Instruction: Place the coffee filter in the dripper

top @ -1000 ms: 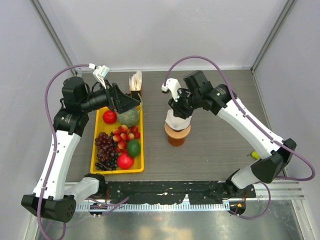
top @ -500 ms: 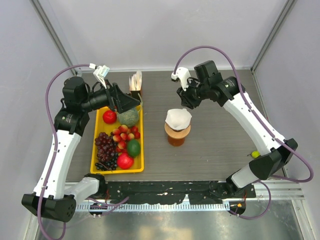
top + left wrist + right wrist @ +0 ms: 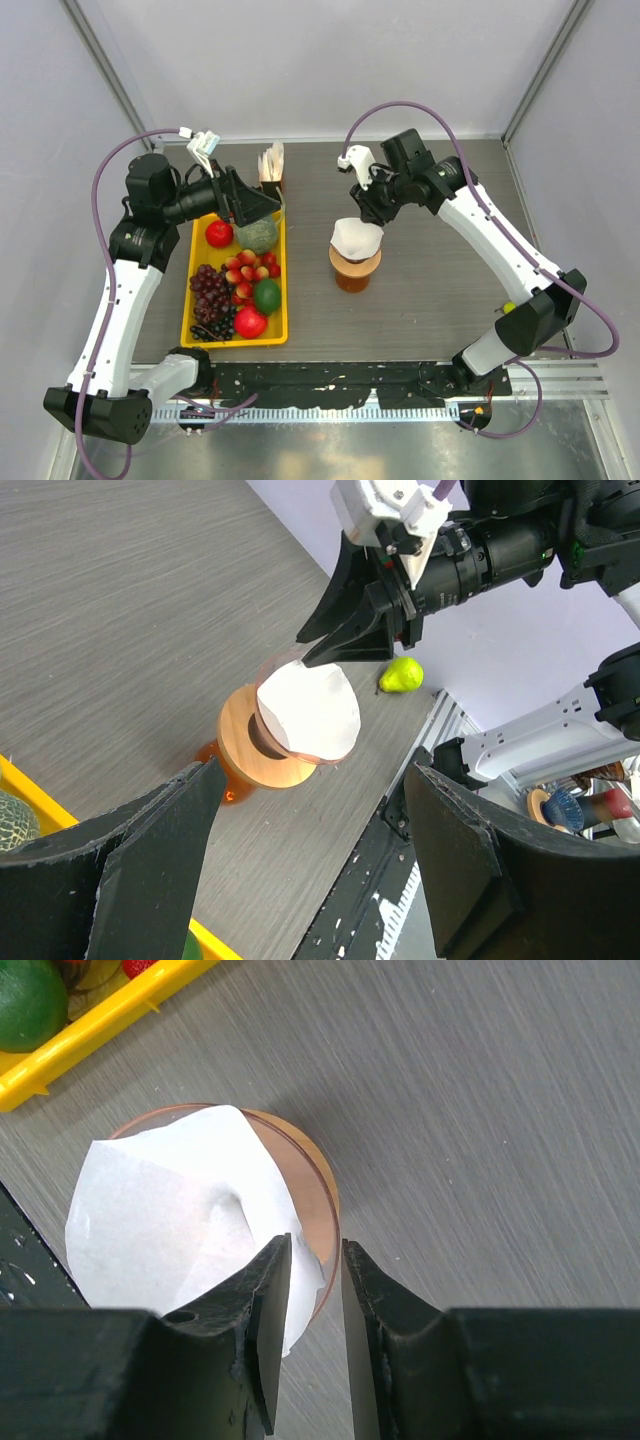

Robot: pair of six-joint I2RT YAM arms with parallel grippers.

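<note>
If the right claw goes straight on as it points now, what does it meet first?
The right claw would probably meet the coffee filter, at its edge in the dripper; depth is unclear.

The coffee filter [image 3: 356,236] is seated in the dripper [image 3: 355,270]. A fruit tray [image 3: 236,342] is laid to its left, with a paper bundle [image 3: 271,163] stood behind the tray.

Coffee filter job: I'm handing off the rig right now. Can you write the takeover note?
Left gripper: open, empty, above the far end of the yellow tray.
Right gripper: jaws a narrow gap apart, nothing between them, directly above the dripper rim.
Coffee filter: lying in the dripper, skewed, part of the bowl uncovered.
Done: filter is in the dripper.
Left: probably nudge it square, then back off.
</note>
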